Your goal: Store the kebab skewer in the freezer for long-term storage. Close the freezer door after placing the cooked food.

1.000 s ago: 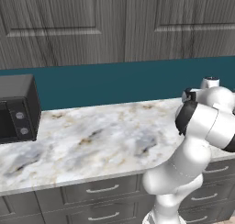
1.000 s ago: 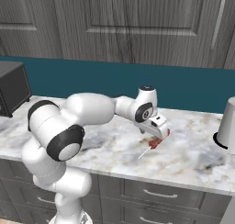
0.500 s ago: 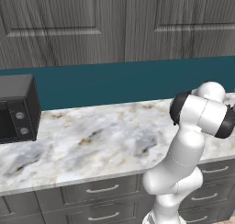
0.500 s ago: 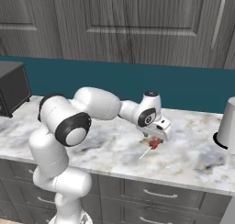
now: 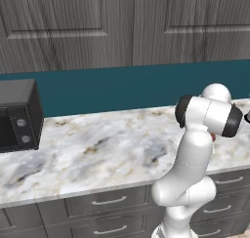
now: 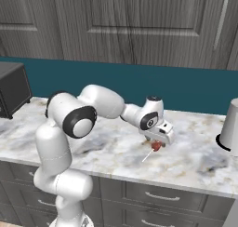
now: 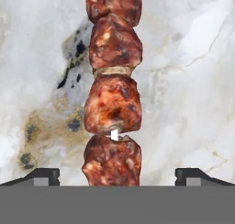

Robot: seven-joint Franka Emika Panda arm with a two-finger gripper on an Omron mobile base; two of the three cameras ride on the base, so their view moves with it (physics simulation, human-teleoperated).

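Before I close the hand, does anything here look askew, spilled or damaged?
Nothing stands out. The kebab skewer lies flat and whole on the marble counter, centred between the open hand's fingertips. Nothing looks spilled around it; the dark blotches beside it are veining in the marble.

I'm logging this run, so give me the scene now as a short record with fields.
skewer: lies on the counter, red chunks in a row, pale stick end poking out toward the counter edge
pincer: low over the skewer, tips apart on either side of the chunks, open
grasp: not yet closed
other things: black appliance at the counter's left end, grey pot at the right
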